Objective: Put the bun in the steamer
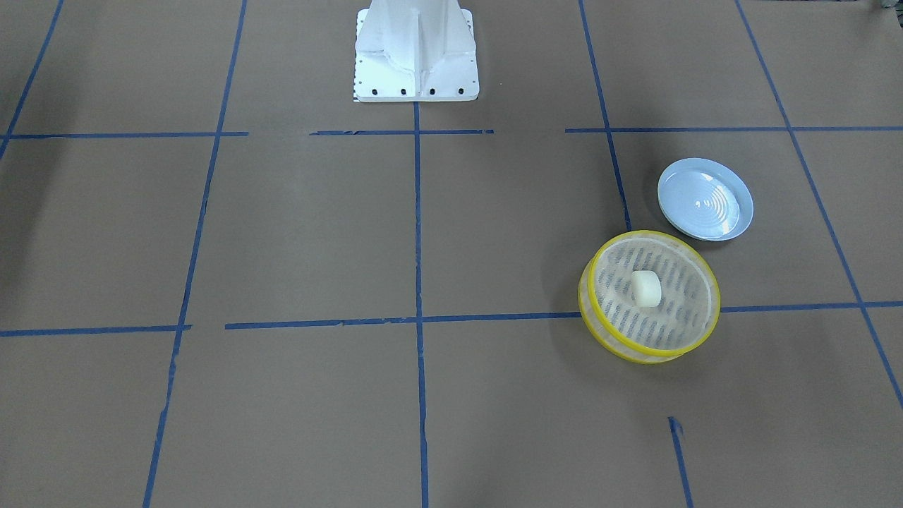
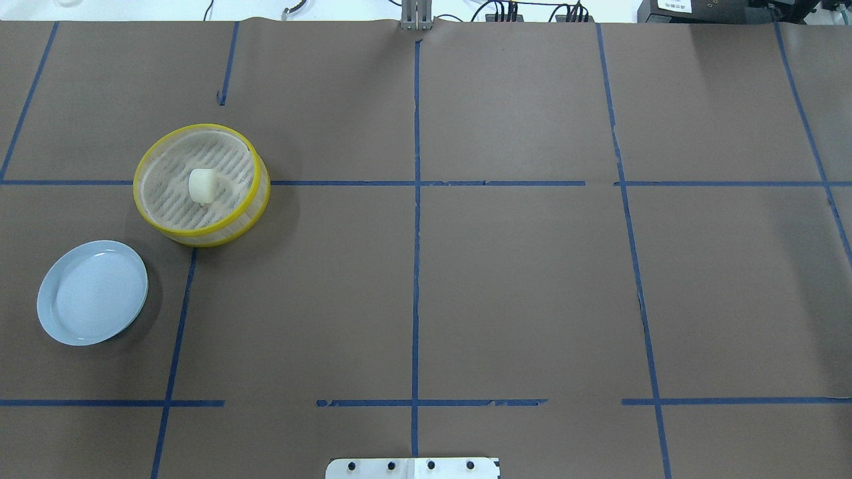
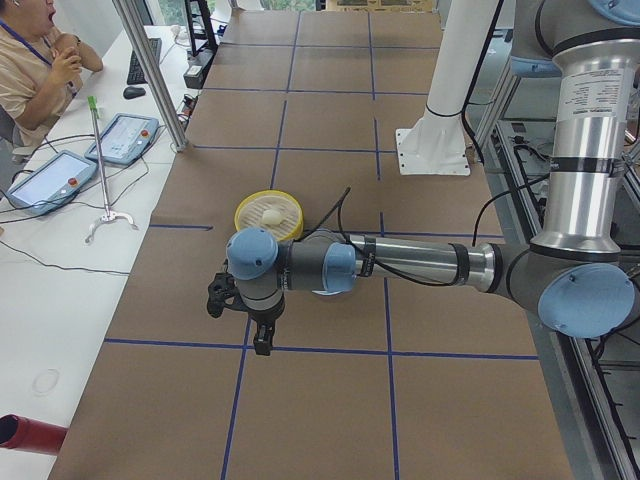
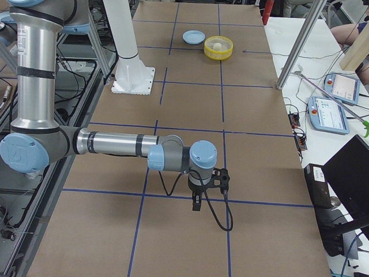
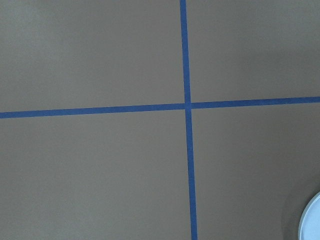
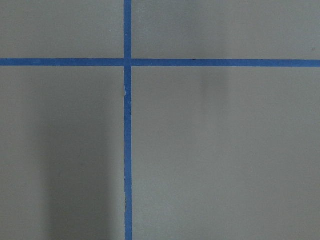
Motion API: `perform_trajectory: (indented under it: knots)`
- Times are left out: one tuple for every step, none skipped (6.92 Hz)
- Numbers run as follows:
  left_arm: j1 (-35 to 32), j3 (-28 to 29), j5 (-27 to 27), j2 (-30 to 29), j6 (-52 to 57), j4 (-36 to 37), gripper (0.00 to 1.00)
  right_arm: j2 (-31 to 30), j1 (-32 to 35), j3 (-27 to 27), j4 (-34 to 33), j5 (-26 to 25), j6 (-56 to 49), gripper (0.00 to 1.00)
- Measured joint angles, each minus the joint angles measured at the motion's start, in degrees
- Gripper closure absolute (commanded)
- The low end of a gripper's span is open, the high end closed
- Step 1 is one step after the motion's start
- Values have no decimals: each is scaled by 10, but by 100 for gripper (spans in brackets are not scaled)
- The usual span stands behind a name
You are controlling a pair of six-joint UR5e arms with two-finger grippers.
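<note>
— Where's the bun [image 1: 646, 288]?

— Inside the steamer [image 1: 591, 310], sitting on the slotted floor near the middle, clear of the yellow rim. The steamer is on the robot's left half of the brown-papered table [image 2: 519, 279], astride a crossing of the blue tape [image 2: 417, 266].

— Anything crowding it?

— The pale blue plate [image 1: 705, 200] lies just beside it, towards the robot and further to its left, with a sliver of table between the two. The white pedestal [image 1: 416, 56] is well apart, at the robot's edge.

— And the arms?

— The left arm [image 3: 400, 262] stretches high above the table on the near side of the steamer as seen from that end, and the left gripper [image 3: 262, 348] hangs pointing down above the paper, apart from the basket. Its wrist camera catches only the plate's edge. The right arm [image 4: 115, 142] reaches out at the far end, the right gripper [image 4: 196, 205] over a tape line.

— Fingers apart or together?

— I can't tell for either one from here.

— Who's at the side?

— An operator [image 3: 30, 60] by two teach pendants [image 3: 125, 138].
</note>
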Motion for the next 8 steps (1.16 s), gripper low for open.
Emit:
perform_trajectory:
  knots:
    - [0, 0, -15, 9, 1, -6, 0, 0, 0, 0, 0, 0, 0, 0]
    - [0, 0, -22, 21, 1, -23, 0, 0, 0, 0, 0, 0, 0, 0]
    - [0, 0, -23, 27, 0, -38, 0, 0, 0, 0, 0, 0, 0, 0]
    - [0, 1, -23, 28, 1, -44, 0, 0, 0, 0, 0, 0, 0, 0]
    - [-1, 0, -23, 28, 2, -46, 0, 0, 0, 0, 0, 0, 0, 0]
    - [-6, -1, -23, 28, 3, -45, 0, 0, 0, 0, 0, 0, 0, 0]
    - [-13, -2, -23, 29, 3, -41, 0, 0, 0, 0, 0, 0, 0, 0]
    - [-18, -3, -22, 31, 5, -28, 0, 0, 0, 0, 0, 0, 0, 0]
